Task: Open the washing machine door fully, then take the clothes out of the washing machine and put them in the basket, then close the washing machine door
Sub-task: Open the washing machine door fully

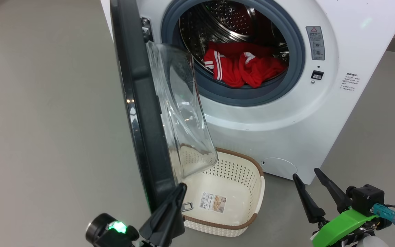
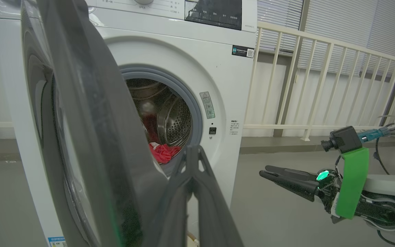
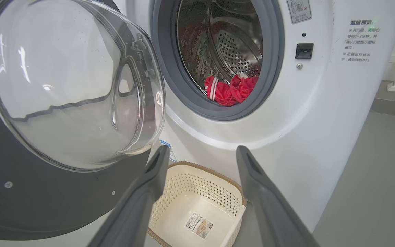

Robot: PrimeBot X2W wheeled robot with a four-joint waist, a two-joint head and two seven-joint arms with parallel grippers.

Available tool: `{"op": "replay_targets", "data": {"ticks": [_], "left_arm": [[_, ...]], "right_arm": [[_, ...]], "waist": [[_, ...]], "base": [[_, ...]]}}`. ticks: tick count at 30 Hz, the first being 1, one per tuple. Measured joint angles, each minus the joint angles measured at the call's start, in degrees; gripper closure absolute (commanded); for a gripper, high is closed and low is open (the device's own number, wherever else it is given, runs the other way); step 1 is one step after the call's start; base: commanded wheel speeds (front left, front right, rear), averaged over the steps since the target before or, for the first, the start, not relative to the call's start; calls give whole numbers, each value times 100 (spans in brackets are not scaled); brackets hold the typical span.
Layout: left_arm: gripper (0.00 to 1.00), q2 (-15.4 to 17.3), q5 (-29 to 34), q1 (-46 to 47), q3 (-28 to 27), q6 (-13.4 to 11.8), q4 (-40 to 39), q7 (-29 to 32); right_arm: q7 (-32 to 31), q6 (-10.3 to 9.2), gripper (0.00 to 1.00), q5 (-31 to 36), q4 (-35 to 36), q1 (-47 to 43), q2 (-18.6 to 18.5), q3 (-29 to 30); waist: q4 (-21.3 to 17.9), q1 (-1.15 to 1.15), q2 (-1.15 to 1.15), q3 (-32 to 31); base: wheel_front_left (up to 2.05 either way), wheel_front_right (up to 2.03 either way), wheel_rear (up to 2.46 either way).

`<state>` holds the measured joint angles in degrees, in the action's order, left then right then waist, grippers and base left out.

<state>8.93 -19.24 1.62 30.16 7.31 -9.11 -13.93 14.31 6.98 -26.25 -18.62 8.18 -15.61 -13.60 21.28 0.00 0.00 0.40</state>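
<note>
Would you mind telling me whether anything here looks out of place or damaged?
Nothing looks spilled or broken. The basket sits oddly, though: partly under the open washing machine door, whose glass bowl overhangs one end.

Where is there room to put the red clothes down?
The basket is empty; its right half is open from above. Bare floor lies between basket and right gripper, and left of the door. Crowded: the basket's left end, under the door's glass bowl, by the left gripper.
</note>
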Motion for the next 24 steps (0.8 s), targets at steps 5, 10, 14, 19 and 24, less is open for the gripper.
{"op": "replay_targets", "data": {"ticks": [5,10,14,19,24], "left_arm": [[100,56,-236,13,188,0,253,204],[100,122,-376,29,254,0,481,371],[100,126,-421,31,265,-4,558,449],[100,92,-541,34,259,-7,637,476],[100,58,-591,48,246,-10,722,476]], "right_arm": [[0,0,0,0,1,0,-1,-9],[0,0,0,0,1,-1,0,-34],[0,0,0,-1,1,-1,0,-42],[0,0,0,-1,2,-1,3,-45],[0,-1,0,-1,5,-1,8,-46]], "waist": [[19,0,0,-8],[39,0,0,-30],[54,0,0,-54],[98,0,0,-76],[119,0,0,-82]], "base": [[0,0,0],[0,0,0],[0,0,0],[0,0,0],[0,0,0]]}}
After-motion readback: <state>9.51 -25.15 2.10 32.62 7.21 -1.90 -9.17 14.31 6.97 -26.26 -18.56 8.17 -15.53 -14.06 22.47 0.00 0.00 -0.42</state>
